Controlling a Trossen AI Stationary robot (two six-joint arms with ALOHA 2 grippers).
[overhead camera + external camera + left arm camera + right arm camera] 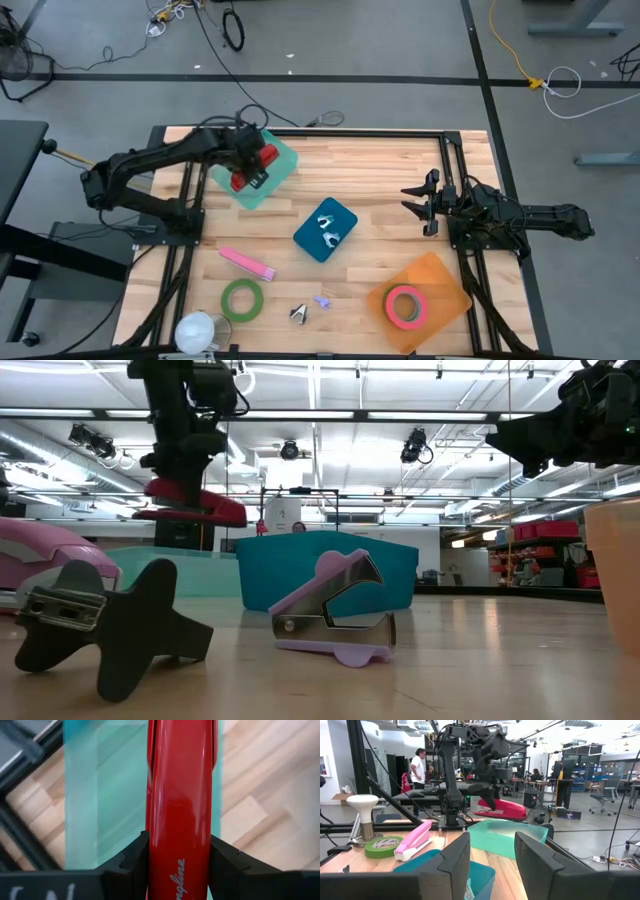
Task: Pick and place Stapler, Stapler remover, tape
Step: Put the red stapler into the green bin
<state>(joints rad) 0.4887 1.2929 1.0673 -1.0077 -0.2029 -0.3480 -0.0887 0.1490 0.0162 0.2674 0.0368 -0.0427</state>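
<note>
My left gripper (250,166) is shut on a red stapler (180,795) and holds it above a pale green tray (262,172) at the table's far left. A pink stapler (247,263) and a green tape roll (242,298) lie near the left front. A black staple remover (105,622) and a purple one (335,615) rest on the wood near the front edge. A pink tape roll (405,305) lies in an orange tray (440,275). My right gripper (425,203) waits open at the right, with nothing between its fingers. My left gripper pinches the red stapler's two long sides (155,870) between its two fingers (131,865). The fingers come from above, slanting down, and the stapler's top faces the wrist. The stapler hangs nearly level under the gripper (190,508), clear of the green tray.
A blue box (325,228) with metal staple removers in it stands mid-table. A white round lamp-like object (198,330) stands at the front left corner. Black frame rails run along the table's left, right and far sides. Bare wood lies between the blue box and my right gripper.
</note>
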